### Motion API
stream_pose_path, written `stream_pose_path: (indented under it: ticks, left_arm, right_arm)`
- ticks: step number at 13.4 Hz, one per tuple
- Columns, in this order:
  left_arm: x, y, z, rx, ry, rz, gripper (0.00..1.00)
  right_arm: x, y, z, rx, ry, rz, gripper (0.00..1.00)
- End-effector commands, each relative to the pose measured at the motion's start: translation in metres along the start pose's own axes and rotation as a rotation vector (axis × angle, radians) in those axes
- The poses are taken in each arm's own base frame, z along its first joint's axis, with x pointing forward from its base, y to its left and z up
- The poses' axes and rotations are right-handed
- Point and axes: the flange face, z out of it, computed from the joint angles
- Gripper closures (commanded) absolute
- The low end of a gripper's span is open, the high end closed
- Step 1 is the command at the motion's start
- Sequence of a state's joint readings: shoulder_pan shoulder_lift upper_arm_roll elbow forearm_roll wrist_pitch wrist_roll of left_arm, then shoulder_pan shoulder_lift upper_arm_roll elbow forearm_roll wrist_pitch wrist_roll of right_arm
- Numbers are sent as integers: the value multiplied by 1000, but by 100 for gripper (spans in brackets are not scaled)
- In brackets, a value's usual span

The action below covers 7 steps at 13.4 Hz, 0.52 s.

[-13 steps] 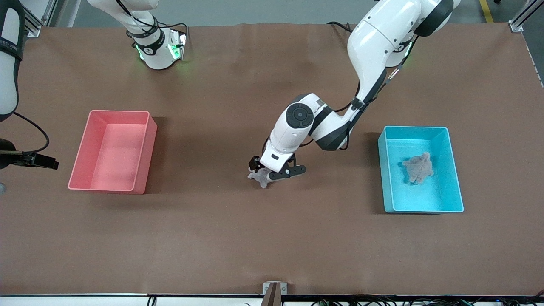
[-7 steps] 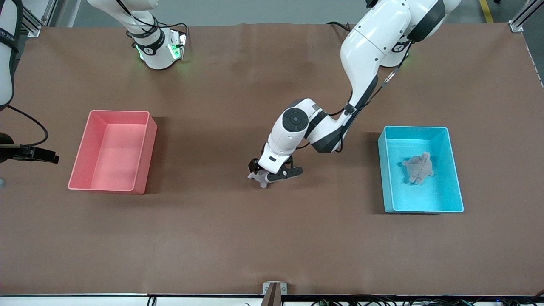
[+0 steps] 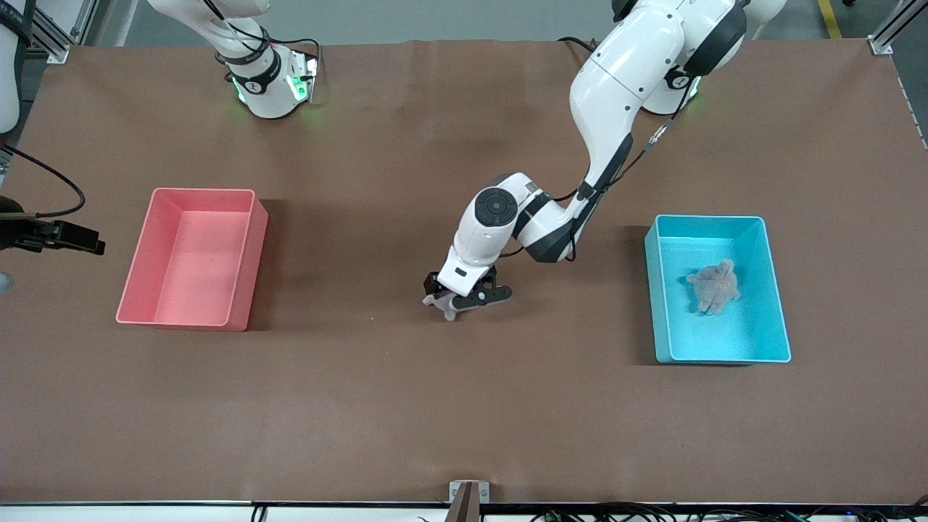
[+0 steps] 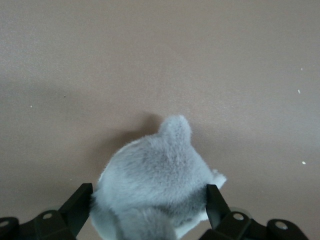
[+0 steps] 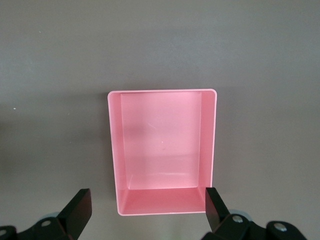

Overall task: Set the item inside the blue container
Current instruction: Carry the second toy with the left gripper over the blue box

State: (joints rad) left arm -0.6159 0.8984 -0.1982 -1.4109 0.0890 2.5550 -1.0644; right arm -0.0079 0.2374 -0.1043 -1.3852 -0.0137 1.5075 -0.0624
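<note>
Since a second earlier, the left arm's elbow had swung inward while the left gripper (image 3: 464,296) came down over the grey plush toy (image 3: 444,304) on the table's middle, fingers (image 4: 75,207) spread wide on either side of it, not yet squeezing. The toy looked light, soft and squashy; its round body seemed the best place to pinch. It lay well apart from the blue container (image 3: 718,288), which already held a similar toy (image 3: 714,286). The left wrist view showed the straddle. The right gripper (image 5: 147,210) waited open, holding nothing, above the pink bin (image 3: 190,257).
</note>
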Motion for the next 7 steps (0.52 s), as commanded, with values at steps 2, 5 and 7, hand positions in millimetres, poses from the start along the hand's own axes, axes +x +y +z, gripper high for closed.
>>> stream_pose_path:
  ticks: [2,5,7]
  left_arm:
    - [2,4,5,-7,15,-26,46]
    - [6,9,-7,-20,24,-28,69]
    - [18,13,-32,-44,43,-41,70]
  right_arm:
    - [-31,-6,-2,12,39,-14,0]
    - [-48,-7,1,16,63,-20,0]
    - [-54,-6,-8,8,75,-28,0]
